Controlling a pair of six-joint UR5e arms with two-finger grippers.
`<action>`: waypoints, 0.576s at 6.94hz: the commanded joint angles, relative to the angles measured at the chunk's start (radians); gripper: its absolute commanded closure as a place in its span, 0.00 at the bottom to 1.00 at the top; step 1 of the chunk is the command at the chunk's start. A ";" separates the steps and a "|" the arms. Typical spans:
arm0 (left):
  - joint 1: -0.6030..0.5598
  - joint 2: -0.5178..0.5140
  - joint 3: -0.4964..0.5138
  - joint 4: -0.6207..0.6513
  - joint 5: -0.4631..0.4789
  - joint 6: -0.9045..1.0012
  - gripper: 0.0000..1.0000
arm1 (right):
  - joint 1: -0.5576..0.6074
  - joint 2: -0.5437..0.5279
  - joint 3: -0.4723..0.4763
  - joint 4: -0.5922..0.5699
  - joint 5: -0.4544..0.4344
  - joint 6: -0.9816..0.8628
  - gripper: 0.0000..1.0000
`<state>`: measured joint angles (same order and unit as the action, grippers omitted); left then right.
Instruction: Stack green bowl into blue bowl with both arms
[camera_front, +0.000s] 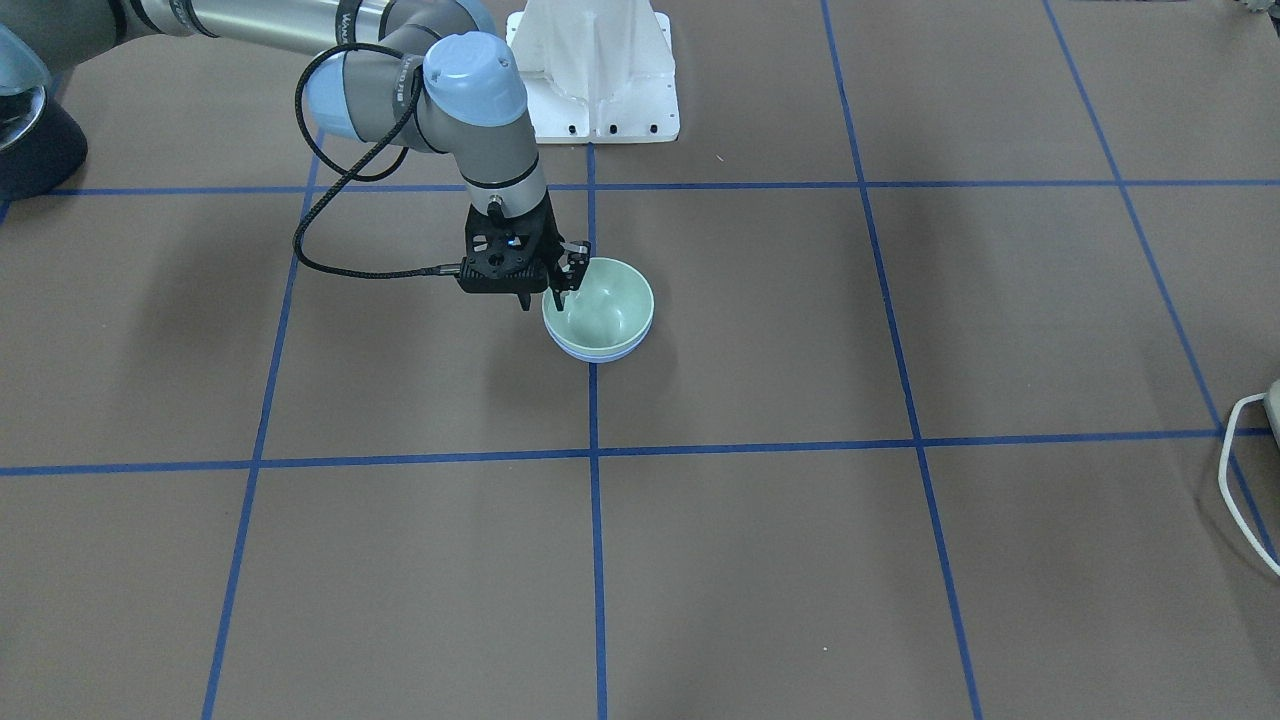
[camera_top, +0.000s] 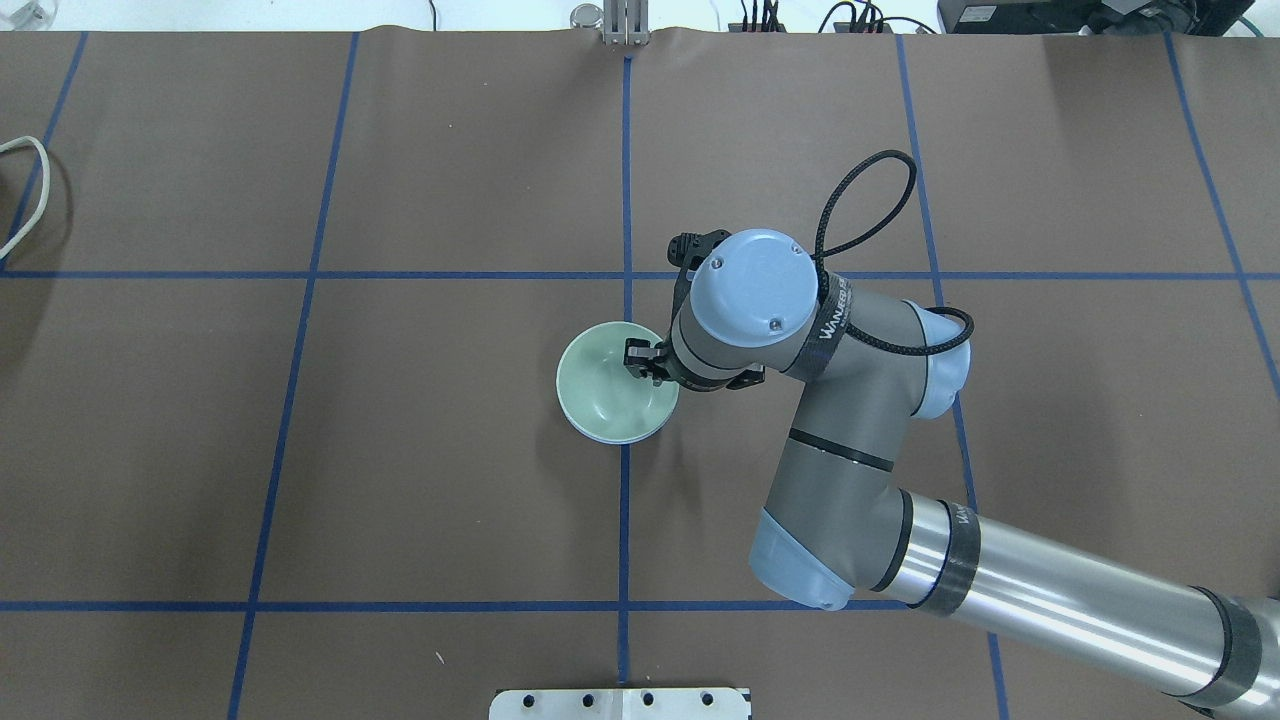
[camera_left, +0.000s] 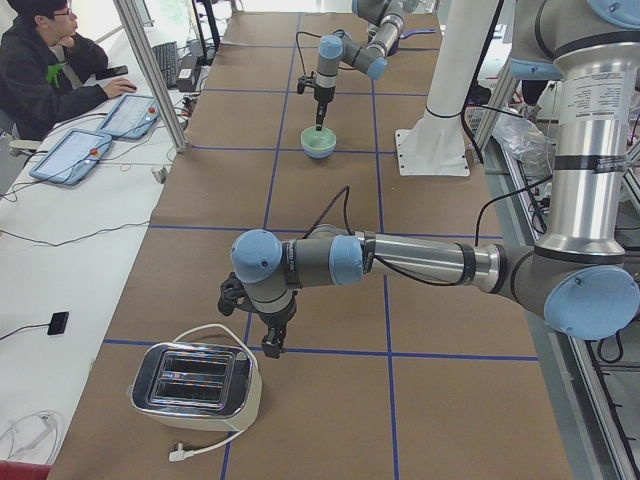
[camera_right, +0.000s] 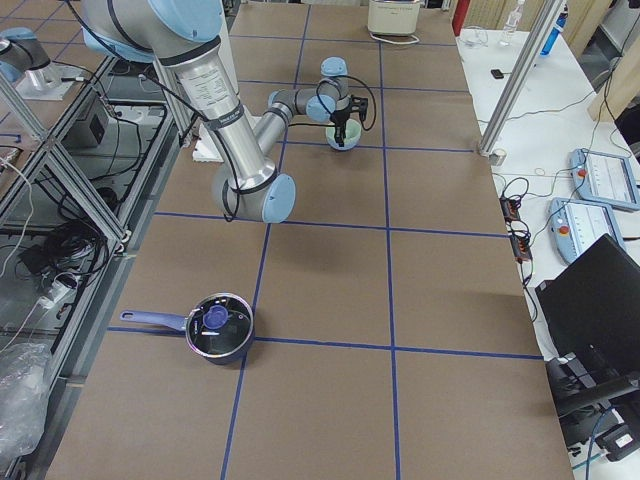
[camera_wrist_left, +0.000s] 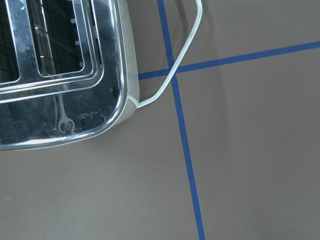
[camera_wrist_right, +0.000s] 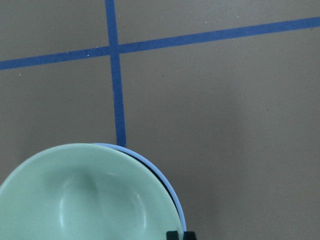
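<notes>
Release is the step I judge to be in hand. The green bowl sits nested in the blue bowl at mid-table, on a tape line. Only a thin blue crescent shows under the green rim, from about 1 to 4 o'clock in the right wrist view. The stack looks level and seated.

In the overhead view the right gripper stands at the bowl's 3 o'clock edge and straddles the rim, with one finger inside the green bowl and one outside. From the front the jaws look parted wider than the bowl wall, so they seem loosened and hold nothing. I cannot confirm that both pads are clear of the plastic.

To finish well, the jaws should spread enough that neither pad touches the wall. The wrist should then rise straight up until the inner finger is above the rim, and only then swing away toward 3 o'clock. A sideways pull made too early could hook the rim, tip the green bowl out or drag the whole stack.

The left gripper hangs far off beside a toaster, at 1 o'clock from it in the left side view. I cannot tell how its fingers stand.
</notes>
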<state>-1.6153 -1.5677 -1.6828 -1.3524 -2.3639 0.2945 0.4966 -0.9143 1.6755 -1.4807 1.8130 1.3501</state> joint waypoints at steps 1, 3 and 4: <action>0.000 0.000 0.000 0.001 0.000 0.000 0.02 | 0.043 -0.003 0.086 -0.143 0.011 -0.081 0.00; 0.000 0.000 0.000 0.001 0.000 -0.008 0.02 | 0.203 -0.039 0.105 -0.187 0.125 -0.226 0.00; 0.000 0.000 0.000 0.001 -0.011 -0.012 0.02 | 0.318 -0.096 0.095 -0.181 0.187 -0.443 0.00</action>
<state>-1.6153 -1.5677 -1.6828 -1.3515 -2.3663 0.2881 0.6865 -0.9555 1.7747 -1.6572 1.9245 1.1135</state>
